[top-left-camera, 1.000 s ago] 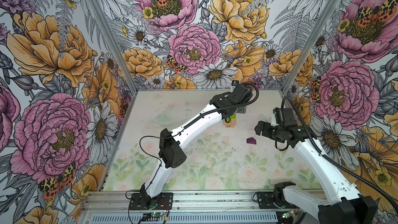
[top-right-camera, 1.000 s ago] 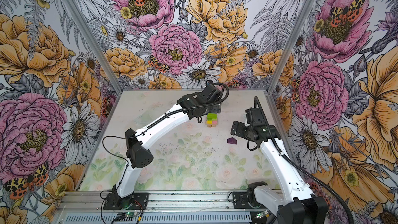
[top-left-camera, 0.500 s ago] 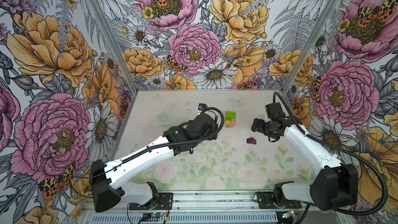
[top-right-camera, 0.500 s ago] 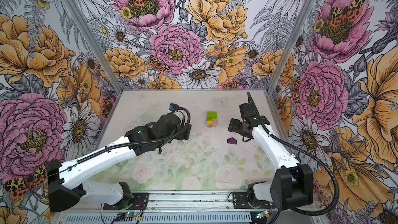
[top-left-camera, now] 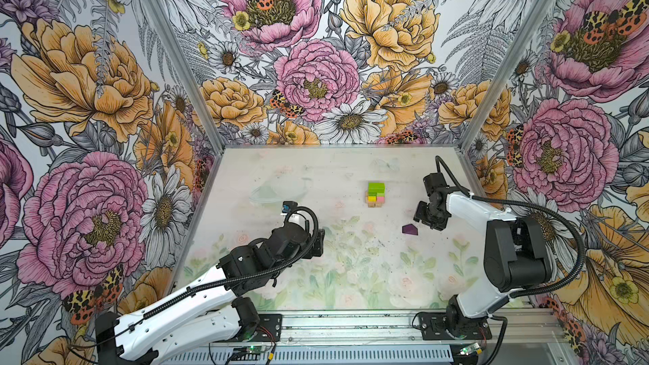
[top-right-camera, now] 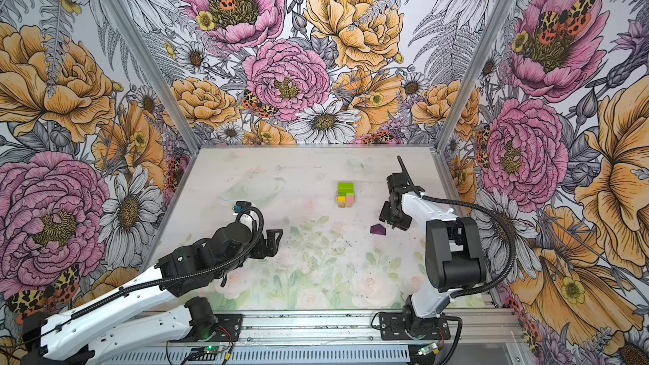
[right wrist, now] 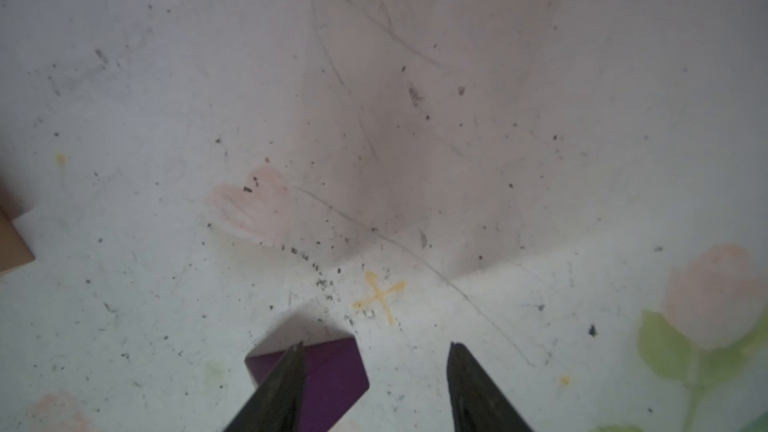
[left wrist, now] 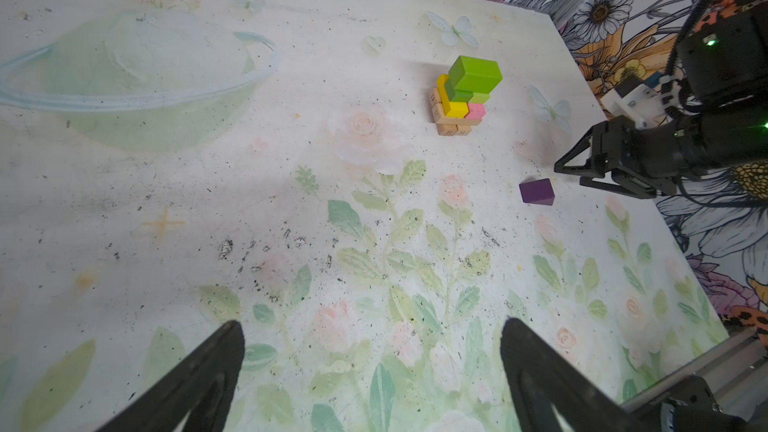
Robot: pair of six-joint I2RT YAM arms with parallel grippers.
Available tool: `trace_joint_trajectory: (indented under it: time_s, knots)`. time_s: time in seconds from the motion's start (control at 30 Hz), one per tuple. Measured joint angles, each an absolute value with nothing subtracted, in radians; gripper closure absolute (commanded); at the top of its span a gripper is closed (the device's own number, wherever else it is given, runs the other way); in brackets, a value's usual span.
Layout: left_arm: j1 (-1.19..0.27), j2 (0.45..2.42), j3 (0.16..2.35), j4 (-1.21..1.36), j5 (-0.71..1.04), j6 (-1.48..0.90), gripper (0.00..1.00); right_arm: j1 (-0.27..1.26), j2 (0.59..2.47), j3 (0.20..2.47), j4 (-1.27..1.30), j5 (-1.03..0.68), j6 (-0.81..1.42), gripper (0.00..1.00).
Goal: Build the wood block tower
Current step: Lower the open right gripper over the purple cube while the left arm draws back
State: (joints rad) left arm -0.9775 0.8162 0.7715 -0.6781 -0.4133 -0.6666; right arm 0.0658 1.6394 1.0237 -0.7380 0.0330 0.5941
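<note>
The right gripper [right wrist: 376, 344] hangs parted and empty, 1 finger overlapping the purple peaked piece [right wrist: 336, 371], which lies on the table [right wrist: 457, 118] near the tower [top-left-camera: 375, 194], so it should shift to straddle the flat sides before closing.

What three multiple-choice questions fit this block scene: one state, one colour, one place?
1. The left claw is: A open, empty; B shut on a block; C shut on nothing.
2. The top block of the tower is: A pink; B purple; C lime green.
3. The purple peaked piece lies: A atop the tower; B on the table by the right claw; C in the left claw.
1 A: its jaws stand wide apart, nothing between. 2 C: lime green caps the stack. 3 B: it rests there, off the tower.
</note>
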Motion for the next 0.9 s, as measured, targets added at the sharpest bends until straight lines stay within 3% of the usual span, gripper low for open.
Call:
trace_joint_trajectory:
  time_s: [0.9]
  knots:
    - [-0.978, 0.785, 0.724, -0.623, -0.366, -0.645, 0.01, 0.104, 1.669, 0.950, -0.640, -0.039, 0.604, 0.51]
